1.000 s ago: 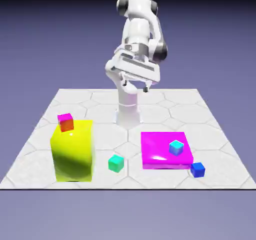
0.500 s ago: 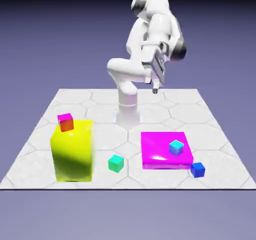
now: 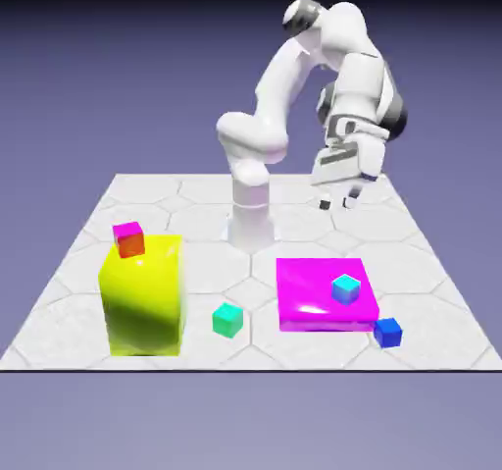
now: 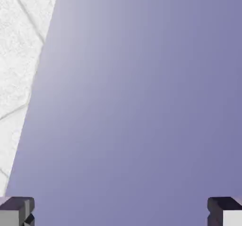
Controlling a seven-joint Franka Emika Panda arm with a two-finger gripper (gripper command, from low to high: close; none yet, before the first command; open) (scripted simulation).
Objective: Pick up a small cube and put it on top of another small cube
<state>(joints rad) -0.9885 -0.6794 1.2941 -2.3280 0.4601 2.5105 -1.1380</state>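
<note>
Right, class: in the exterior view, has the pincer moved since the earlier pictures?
Yes: the pincer has shifted toward the exterior view's right, and now hangs above the magenta block in the picture.

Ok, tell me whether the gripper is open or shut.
Open: in the hand view, the gripper's fingertips stand wide apart with nothing between.

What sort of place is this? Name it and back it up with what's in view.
It looks like a simulated robot workspace rather than a real room: a white robot arm stands on a pale tiled table, plain-coloured blocks such as the yellow one sit there, and the backdrop is bare blue-violet.
</note>
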